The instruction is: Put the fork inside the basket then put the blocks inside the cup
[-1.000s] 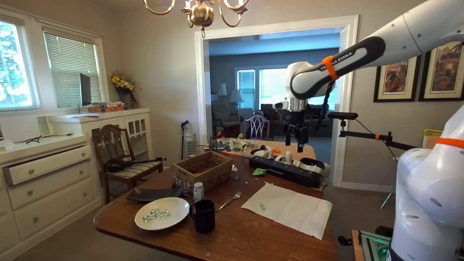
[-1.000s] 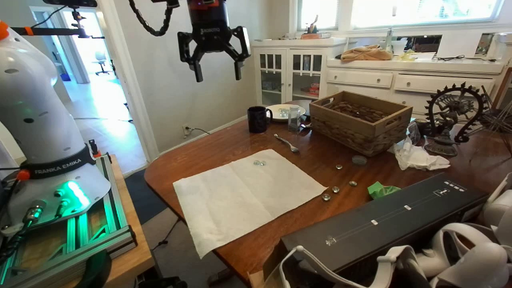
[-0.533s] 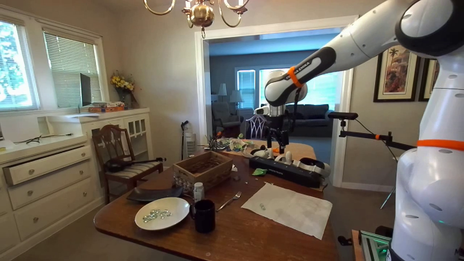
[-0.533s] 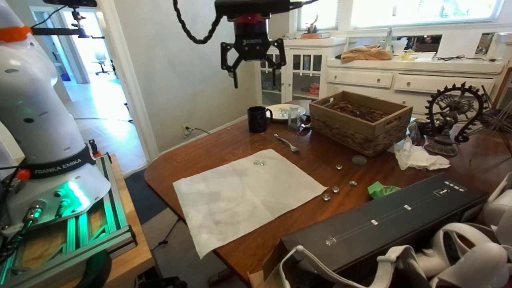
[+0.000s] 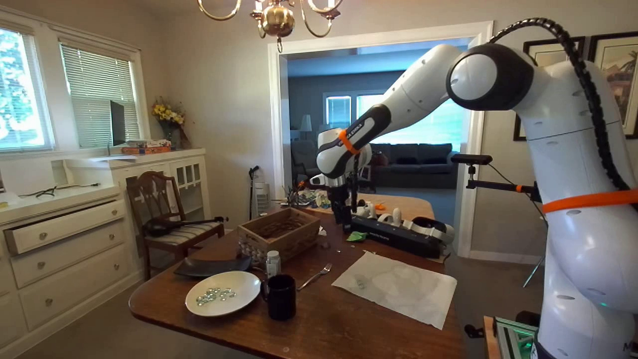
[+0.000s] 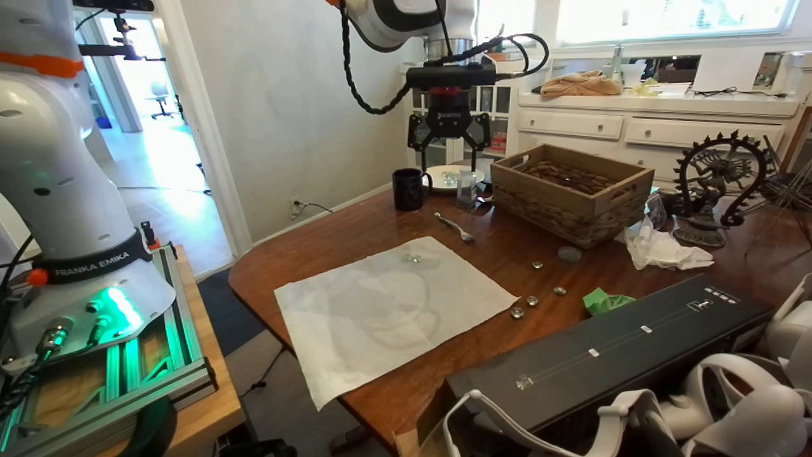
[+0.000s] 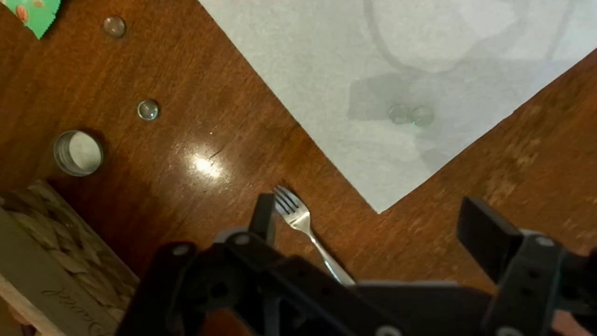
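worktop (image 6: 330, 247): carries it all; I'd stop my fingers (image 7: 487, 238) just above it, because the fork (image 7: 303, 221) lies flat and offers little to pinch. One.
basket (image 6: 542, 202): the fork's goal; with the fork as hub of a clock in an exterior view, this stands between 2 and 3. I'd lift above its rim before crossing. One.
paper (image 6: 380, 317): 7 o'clock on that same clock; I'd keep off it as I close. One sheet.
plate (image 6: 436, 185): 12 o'clock. One.
claw (image 6: 448, 162): above the fork, fingers wide apart, nothing held. One.
cup (image 6: 408, 190): 10 o'clock, upright; for later. One.
fork: on the worktop between paper and basket. In my wrist view the tines (image 7: 283, 198) point to 11 and the handle (image 7: 335, 267) runs toward 5, its end hidden behind my claw; my fingers close along 9 to 3. I'd turn back about an hour, centre, sink straight down and pinch squarely. One.
beads (image 6: 532, 301): glass, which I take for the task's blocks. Two on the paper at 8, four on the worktop around 4, a cluster on the plate too bunched to count.
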